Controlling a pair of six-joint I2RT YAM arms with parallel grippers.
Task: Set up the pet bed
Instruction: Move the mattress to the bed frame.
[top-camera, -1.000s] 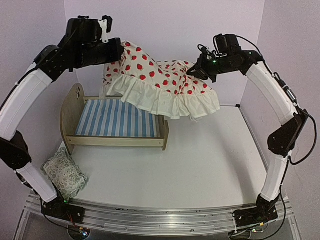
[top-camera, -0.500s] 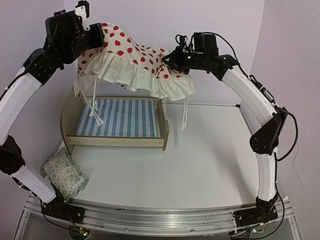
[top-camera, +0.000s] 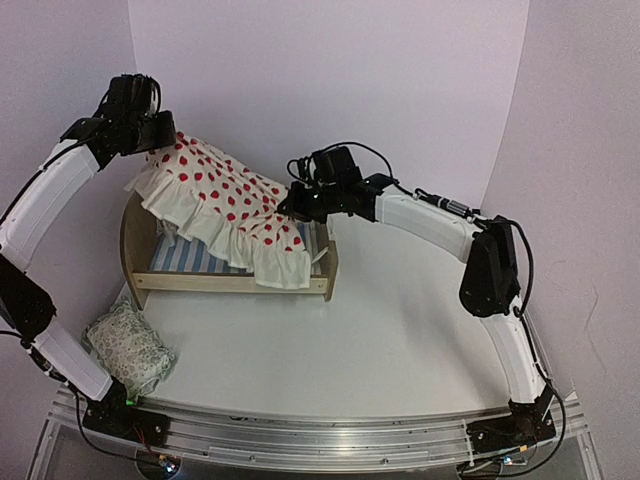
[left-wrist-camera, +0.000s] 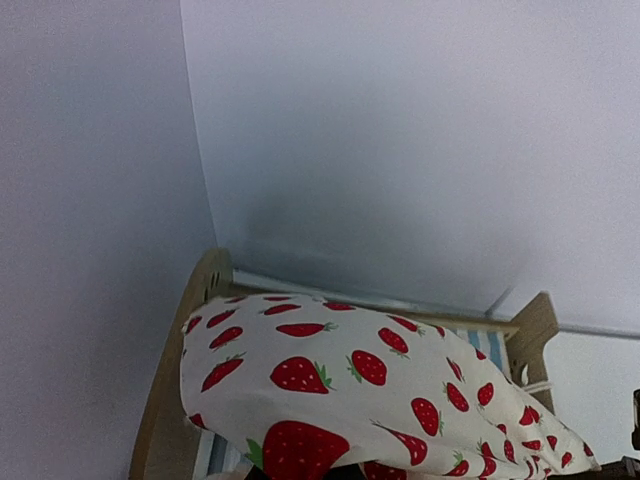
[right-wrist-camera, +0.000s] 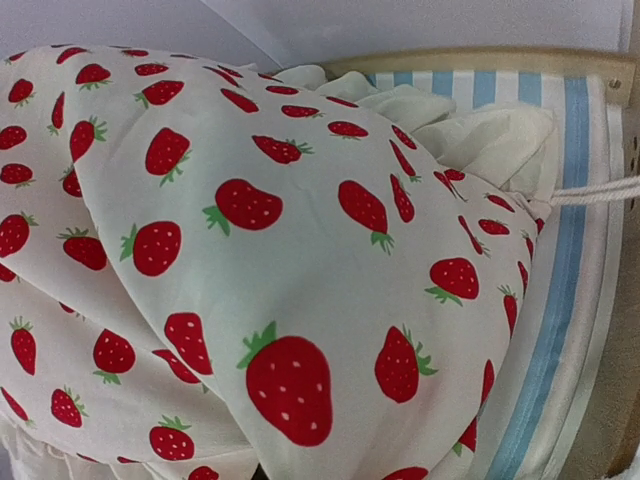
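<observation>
My left gripper (top-camera: 160, 140) and right gripper (top-camera: 291, 205) are each pinched shut on an edge of the blanket (top-camera: 225, 205), which spans between them. The pet bed (top-camera: 235, 283) lies just below the right one, well below the left. I'd lower the left more, keeping the blanket taut, then let go.

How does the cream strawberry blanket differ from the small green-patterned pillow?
The cream ruffled blanket with red strawberries is large and drapes over the plywood pet bed; the small pale green-patterned pillow lies flat on the white table, apart from it. Both are soft fabric.
</observation>
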